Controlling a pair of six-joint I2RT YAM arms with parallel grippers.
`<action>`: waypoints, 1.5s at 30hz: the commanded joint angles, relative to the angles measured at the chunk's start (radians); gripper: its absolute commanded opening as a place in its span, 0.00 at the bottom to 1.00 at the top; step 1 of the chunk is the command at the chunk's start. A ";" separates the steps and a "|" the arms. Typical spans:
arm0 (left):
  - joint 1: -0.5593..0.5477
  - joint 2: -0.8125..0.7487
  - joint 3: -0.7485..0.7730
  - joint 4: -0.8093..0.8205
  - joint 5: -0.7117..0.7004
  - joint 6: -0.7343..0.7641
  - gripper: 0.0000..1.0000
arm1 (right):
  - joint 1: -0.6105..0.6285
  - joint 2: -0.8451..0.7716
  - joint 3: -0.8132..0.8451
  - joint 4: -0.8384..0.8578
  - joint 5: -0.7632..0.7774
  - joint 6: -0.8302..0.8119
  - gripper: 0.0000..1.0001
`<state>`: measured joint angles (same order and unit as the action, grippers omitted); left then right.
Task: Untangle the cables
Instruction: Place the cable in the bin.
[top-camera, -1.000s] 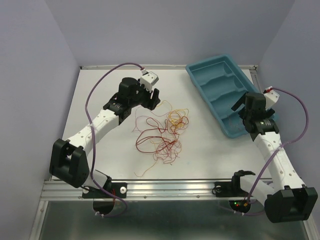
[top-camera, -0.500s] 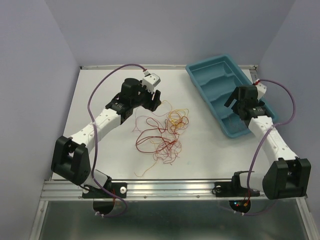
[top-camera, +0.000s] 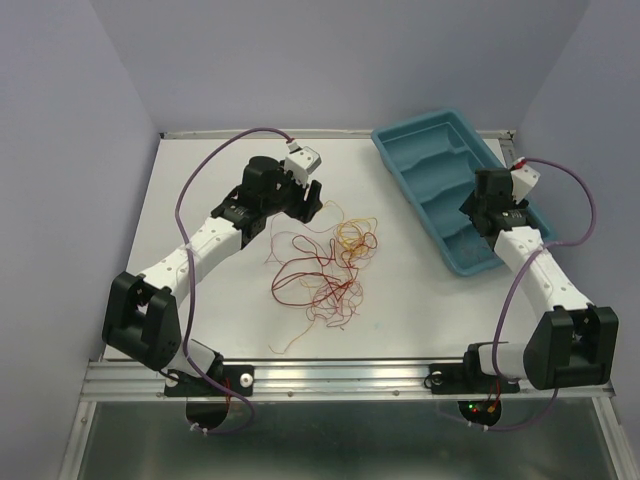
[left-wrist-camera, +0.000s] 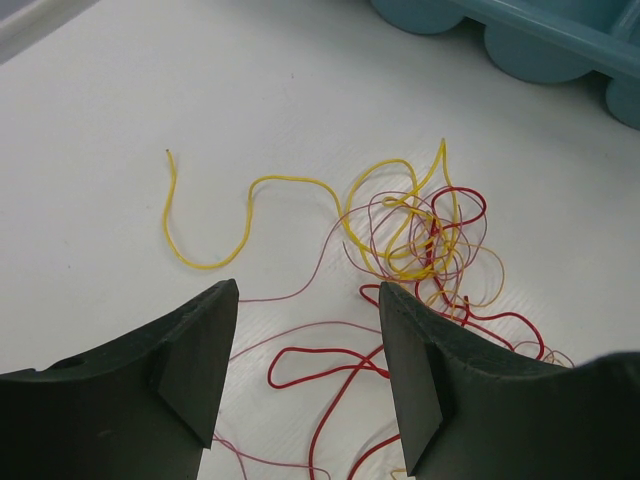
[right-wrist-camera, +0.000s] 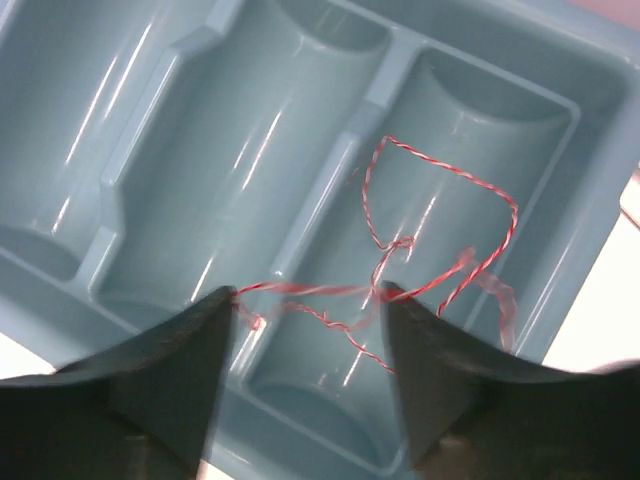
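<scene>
Desk (top-camera: 420, 300): white surface, walled on three sides; both arm bases sit at its near edge.
Tray (top-camera: 424, 140): teal, with several compartments, lying at the far right corner of the desk, its long side angled toward the right edge.
Cables (top-camera: 322, 268): loose tangle of thin red, orange and yellow strands lying flat on the middle of the desk, well apart from the tray. The densest knot is on its far side, and single loops trail toward the near edge.
Cables, left wrist view (left-wrist-camera: 425, 235): yellow, red and pale pink loops are interlaced. One yellow strand (left-wrist-camera: 215, 264) leads out of the knot and ends free on bare desk.
Left gripper (top-camera: 308, 196): positioned over the desk at the far left side of the tangle.
Left gripper state (left-wrist-camera: 308, 295): fingers apart, with nothing between them. Strands lie on the desk below the gap.
Right gripper (top-camera: 474, 212): positioned over the near end of the tray.
Right gripper state (right-wrist-camera: 308, 295): fingers apart, with no grip visible.
Twisted strand (right-wrist-camera: 398, 243): red-and-white, lying in the tray. Most of it rests in one compartment and one part crosses the divider into the next. It passes under the gap between the right gripper's fingertips; contact with them cannot be determined.
</scene>
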<state>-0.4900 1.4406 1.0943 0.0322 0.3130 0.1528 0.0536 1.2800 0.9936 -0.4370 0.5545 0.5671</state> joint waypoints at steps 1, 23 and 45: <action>-0.007 -0.003 0.029 0.014 0.001 0.016 0.69 | -0.001 0.001 0.033 0.049 0.082 0.025 0.56; -0.027 -0.003 0.019 0.008 0.009 0.024 0.69 | -0.230 0.157 -0.210 0.244 -0.287 0.151 0.01; -0.038 -0.003 0.013 0.014 -0.022 0.030 0.69 | -0.232 -0.023 -0.098 0.135 -0.217 0.079 0.67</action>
<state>-0.5220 1.4406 1.0943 0.0174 0.3016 0.1680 -0.1757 1.3212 0.8326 -0.2642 0.3099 0.6640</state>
